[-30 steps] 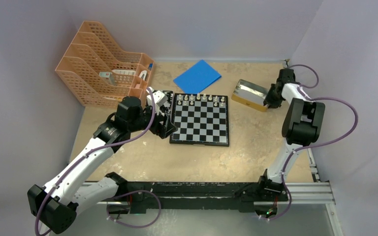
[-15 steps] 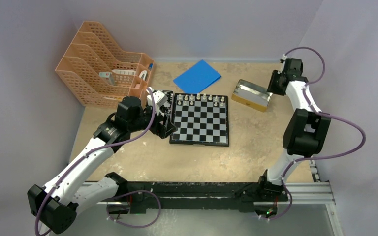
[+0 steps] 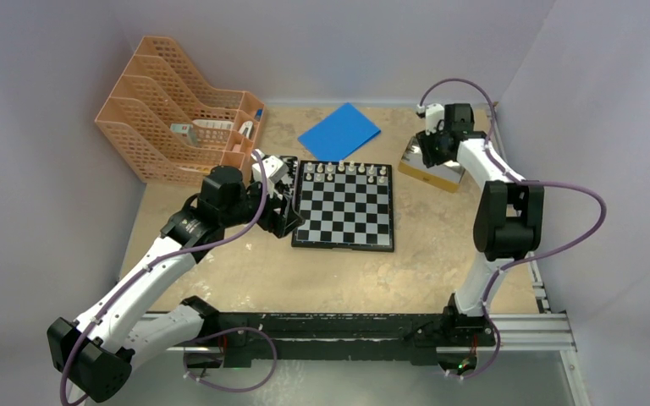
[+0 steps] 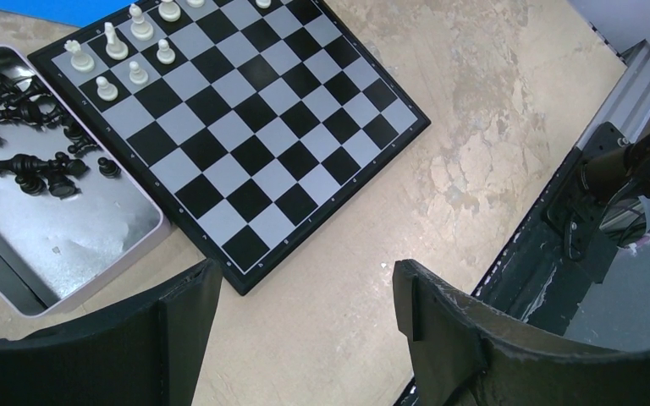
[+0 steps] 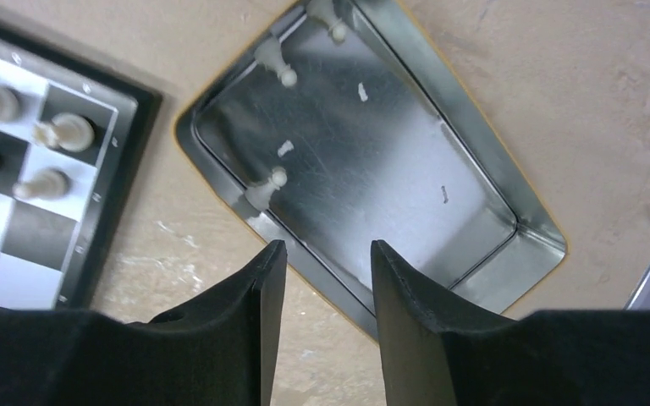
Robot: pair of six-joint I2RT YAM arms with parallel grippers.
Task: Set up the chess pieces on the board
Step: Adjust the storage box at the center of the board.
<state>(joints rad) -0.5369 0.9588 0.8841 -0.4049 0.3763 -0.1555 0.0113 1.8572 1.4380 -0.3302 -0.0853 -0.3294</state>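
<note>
The chessboard [image 3: 344, 207] lies mid-table with several white pieces [image 3: 344, 172] on its far two rows; it also shows in the left wrist view [image 4: 245, 118]. A metal tin [image 4: 42, 220] left of the board holds several black pieces [image 4: 25, 161]. A second metal tin [image 5: 372, 144] right of the board holds three white pawns [image 5: 267, 188]. My left gripper [image 4: 305, 288] is open and empty over the table by the board's near left corner. My right gripper [image 5: 326, 254] is open and empty above the right tin's [image 3: 430, 165] near rim.
An orange mesh file rack [image 3: 173, 118] stands at the back left. A blue square sheet [image 3: 339, 131] lies behind the board. The metal rail [image 3: 525, 326] runs along the near table edge. Walls close in on left, back and right.
My right arm swung from the far right edge leftward over the right tin. The left arm has not moved.
</note>
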